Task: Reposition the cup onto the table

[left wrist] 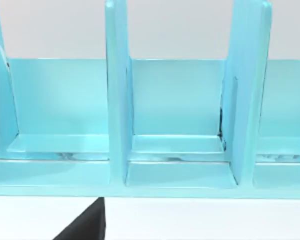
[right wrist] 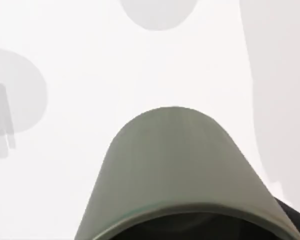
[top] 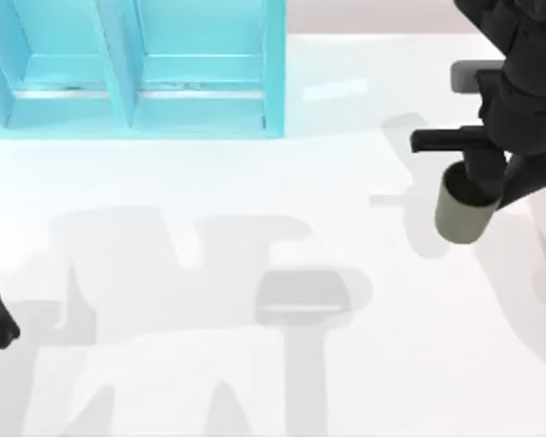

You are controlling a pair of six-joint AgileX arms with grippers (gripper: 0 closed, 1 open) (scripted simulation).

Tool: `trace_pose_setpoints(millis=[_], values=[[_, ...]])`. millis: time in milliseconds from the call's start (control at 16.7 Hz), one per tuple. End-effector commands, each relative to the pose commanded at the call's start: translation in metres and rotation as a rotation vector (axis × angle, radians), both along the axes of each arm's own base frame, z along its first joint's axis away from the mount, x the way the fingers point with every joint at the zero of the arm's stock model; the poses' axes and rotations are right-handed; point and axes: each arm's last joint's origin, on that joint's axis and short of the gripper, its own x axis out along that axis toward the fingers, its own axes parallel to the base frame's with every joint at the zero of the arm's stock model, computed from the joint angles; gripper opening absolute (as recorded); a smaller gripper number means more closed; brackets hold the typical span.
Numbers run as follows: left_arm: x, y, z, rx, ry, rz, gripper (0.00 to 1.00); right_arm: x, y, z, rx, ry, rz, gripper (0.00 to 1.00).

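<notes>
A glossy white counter [top: 255, 382] spreads across the whole scene, plain and unmarked. At its far left stands a light-blue shelf unit [top: 127, 68], its upright dividers [left wrist: 116, 100] splitting it into open compartments side by side. Each compartment has a flat blue floor and a blue back panel, with a low lip along the front. Behind the shelf unit a pale grey wall [left wrist: 175, 27] rises above the back panels. Soft grey shadows [top: 300, 296] lie across the middle and near part of the counter, and the light is even and bright.
</notes>
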Motion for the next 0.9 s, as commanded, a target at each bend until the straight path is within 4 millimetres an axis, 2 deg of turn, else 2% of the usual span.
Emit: trace_pose_setpoints(millis=[120, 240, 600, 720, 900], values=[[0.000, 0.000, 0.000, 0.000, 0.000, 0.000, 1.00, -0.009, 0.037, 0.002, 0.001, -0.016, 0.001, 0.00], [0.000, 0.000, 0.000, 0.000, 0.000, 0.000, 1.00, -0.017, 0.058, 0.004, 0.007, -0.030, 0.001, 0.00], [0.000, 0.000, 0.000, 0.000, 0.000, 0.000, 1.00, -0.019, 0.062, 0.004, 0.012, -0.033, -0.002, 0.00], [0.000, 0.000, 0.000, 0.000, 0.000, 0.000, 1.00, -0.018, 0.064, -0.007, 0.011, -0.030, 0.000, 0.00], [0.000, 0.000, 0.000, 0.000, 0.000, 0.000, 1.00, -0.017, 0.069, -0.036, 0.015, -0.041, 0.001, 0.00]])
